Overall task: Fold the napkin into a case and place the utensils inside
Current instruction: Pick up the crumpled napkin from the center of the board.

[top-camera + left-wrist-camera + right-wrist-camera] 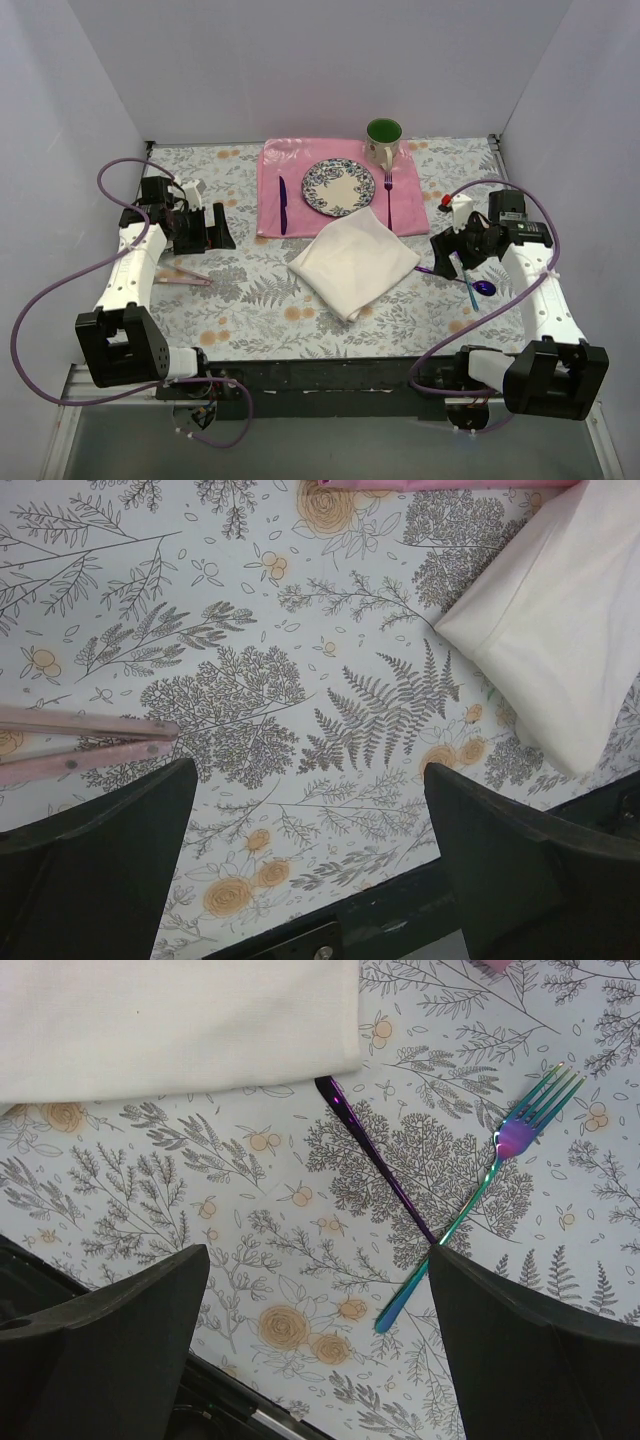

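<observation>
We see both arms bent low, left gripper (pixel 220 228) and right gripper (pixel 443 257) spread wide, holding nothing (utensils (pixel 515 1138) just under the right); napkin (pixel 355 260) lies between, apart from both.

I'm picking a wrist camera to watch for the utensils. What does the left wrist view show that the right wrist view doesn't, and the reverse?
Only the left wrist view: two pale pink sticks lying at the left edge.
Only the right wrist view: an iridescent fork and a shiny purple handle, meeting by the right-hand finger.
Both: the cream napkin, the floral tablecloth, and an open end effector with nothing between its fingers, the left end effector and the right end effector.
</observation>
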Available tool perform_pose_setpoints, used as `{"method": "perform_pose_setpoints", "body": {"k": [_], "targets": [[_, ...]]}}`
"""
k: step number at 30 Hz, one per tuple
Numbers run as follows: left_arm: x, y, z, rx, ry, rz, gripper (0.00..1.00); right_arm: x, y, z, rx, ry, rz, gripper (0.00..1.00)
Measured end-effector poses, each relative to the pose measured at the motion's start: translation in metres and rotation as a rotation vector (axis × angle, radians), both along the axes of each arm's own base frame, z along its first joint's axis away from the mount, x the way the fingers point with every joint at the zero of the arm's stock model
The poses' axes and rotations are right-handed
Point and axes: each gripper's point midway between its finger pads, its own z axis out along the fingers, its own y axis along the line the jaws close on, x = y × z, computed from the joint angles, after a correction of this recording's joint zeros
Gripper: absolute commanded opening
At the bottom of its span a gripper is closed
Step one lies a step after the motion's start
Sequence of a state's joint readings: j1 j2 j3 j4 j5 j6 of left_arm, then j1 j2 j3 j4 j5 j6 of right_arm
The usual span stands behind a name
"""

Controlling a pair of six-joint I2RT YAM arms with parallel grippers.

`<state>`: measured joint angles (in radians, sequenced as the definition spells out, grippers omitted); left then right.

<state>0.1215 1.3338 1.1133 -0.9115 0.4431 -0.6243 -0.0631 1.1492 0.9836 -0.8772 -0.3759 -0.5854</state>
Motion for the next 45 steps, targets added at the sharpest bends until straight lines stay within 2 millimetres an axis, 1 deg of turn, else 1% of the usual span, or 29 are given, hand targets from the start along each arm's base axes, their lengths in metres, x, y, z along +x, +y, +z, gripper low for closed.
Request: {"method": "perform_pose_setpoints", "body": {"k": [4, 8, 11, 14, 15, 16, 20, 22, 24, 26, 28, 29, 31, 33, 35, 37, 39, 43, 44, 45], "targets": [[0.001, -0.001, 0.001, -0.003, -0.003, -0.002, 0.99, 0.0, 0.003, -0.004, 0.011, 0.023, 0.011, 1.0], [0.007, -0.011, 0.014, -0.037, -0.031, -0.035, 0.99, 0.003, 0.005, -0.003, 0.023, 0.032, 0.017, 1.0], [0.019, -0.034, 0.026, -0.069, -0.063, -0.111, 0.99, 0.007, 0.007, 0.0, 0.035, 0.028, 0.024, 1.0], [0.026, -0.068, 0.03, -0.098, -0.072, -0.21, 0.99, 0.011, 0.009, 0.004, 0.043, 0.021, 0.029, 1.0], [0.028, -0.083, 0.029, -0.108, -0.072, -0.248, 0.99, 0.012, 0.009, 0.004, 0.044, 0.02, 0.03, 1.0], [0.028, -0.094, 0.028, -0.115, -0.069, -0.276, 0.99, 0.013, 0.009, 0.005, 0.045, 0.019, 0.03, 1.0], [0.025, -0.147, 0.015, -0.14, -0.033, -0.399, 0.99, 0.017, 0.009, 0.005, 0.049, 0.025, 0.032, 1.0], [0.021, -0.174, 0.003, -0.144, -0.006, -0.464, 0.99, 0.017, 0.01, 0.003, 0.05, 0.035, 0.032, 1.0], [0.015, -0.2, -0.014, -0.14, 0.029, -0.526, 1.0, 0.017, 0.01, 0.0, 0.051, 0.048, 0.031, 1.0], [0.006, -0.218, -0.035, -0.12, 0.074, -0.569, 0.89, 0.017, 0.01, -0.001, 0.052, 0.057, 0.031, 1.0], [-0.001, -0.23, -0.057, -0.093, 0.122, -0.596, 0.82, 0.018, 0.01, -0.002, 0.056, 0.064, 0.031, 1.0], [-0.003, -0.234, -0.068, -0.075, 0.146, -0.602, 0.77, 0.019, 0.011, -0.001, 0.059, 0.065, 0.03, 1.0], [-0.002, -0.236, -0.09, -0.037, 0.185, -0.602, 0.76, 0.023, 0.012, 0.003, 0.068, 0.06, 0.032, 1.0], [0.004, -0.233, -0.105, 0.003, 0.202, -0.584, 0.76, 0.026, 0.013, 0.005, 0.076, 0.056, 0.035, 1.0], [0.008, -0.231, -0.109, 0.02, 0.2, -0.573, 0.76, 0.03, 0.014, 0.008, 0.083, 0.056, 0.038, 1.0], [0.014, -0.229, -0.105, 0.039, 0.174, -0.563, 0.76, 0.031, 0.016, 0.009, 0.091, 0.058, 0.042, 1.0], [0.021, -0.228, -0.096, 0.05, 0.135, -0.562, 0.77, 0.031, 0.017, 0.009, 0.097, 0.062, 0.044, 1.0], [0.032, -0.225, -0.068, 0.073, 0.036, -0.556, 0.77, 0.028, 0.021, 0.01, 0.104, 0.067, 0.067, 1.0], [0.034, -0.224, -0.062, 0.078, 0.016, -0.552, 0.76, 0.028, 0.021, 0.009, 0.093, 0.064, 0.079, 0.96], [0.037, -0.222, -0.053, 0.083, -0.011, -0.547, 0.76, 0.028, 0.024, 0.007, 0.069, 0.063, 0.103, 0.94]]}}
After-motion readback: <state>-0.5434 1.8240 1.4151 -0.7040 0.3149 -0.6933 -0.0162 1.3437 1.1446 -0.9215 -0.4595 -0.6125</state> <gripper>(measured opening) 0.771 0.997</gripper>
